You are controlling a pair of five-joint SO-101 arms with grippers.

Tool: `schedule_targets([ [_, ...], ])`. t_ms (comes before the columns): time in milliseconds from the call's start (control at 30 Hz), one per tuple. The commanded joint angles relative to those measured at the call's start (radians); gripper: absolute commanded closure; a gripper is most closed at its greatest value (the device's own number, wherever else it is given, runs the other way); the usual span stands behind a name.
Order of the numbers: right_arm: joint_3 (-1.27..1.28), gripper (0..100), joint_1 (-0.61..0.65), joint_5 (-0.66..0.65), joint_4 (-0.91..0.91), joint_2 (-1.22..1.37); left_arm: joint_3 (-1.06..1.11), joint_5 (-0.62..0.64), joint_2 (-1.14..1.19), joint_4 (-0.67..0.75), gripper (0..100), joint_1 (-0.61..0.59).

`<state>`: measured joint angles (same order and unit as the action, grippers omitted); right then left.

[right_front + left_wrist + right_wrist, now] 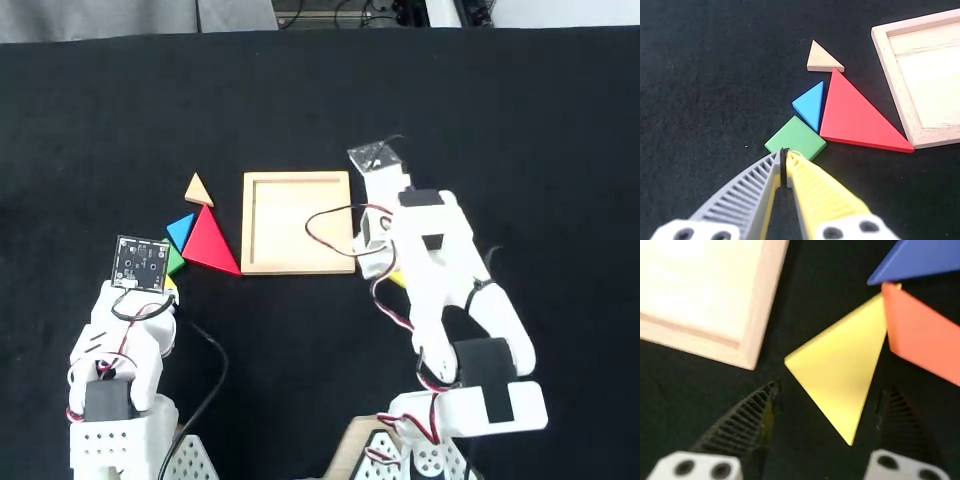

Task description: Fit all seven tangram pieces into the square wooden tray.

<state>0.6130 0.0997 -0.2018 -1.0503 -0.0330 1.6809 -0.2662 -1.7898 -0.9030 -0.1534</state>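
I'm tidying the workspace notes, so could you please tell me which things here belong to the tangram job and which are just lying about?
Job:
wooden tray, tan triangle, light blue triangle, red triangle, green square, yellow triangle, dark blue piece, orange piece.

Lying about:
cables beyond the table's far edge.

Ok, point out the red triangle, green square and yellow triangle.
red triangle (855, 117), left wrist view, centre of face
green square (796, 139), left wrist view, top face
yellow triangle (840, 375), right wrist view, top face
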Motion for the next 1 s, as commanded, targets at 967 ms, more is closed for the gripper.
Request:
schedule_targets([
  [967, -0.081, 69.3, 0.032, 0.041, 0.103, 0.101, 0.021, -0.008, 0.0, -0.003, 97, 0.012],
])
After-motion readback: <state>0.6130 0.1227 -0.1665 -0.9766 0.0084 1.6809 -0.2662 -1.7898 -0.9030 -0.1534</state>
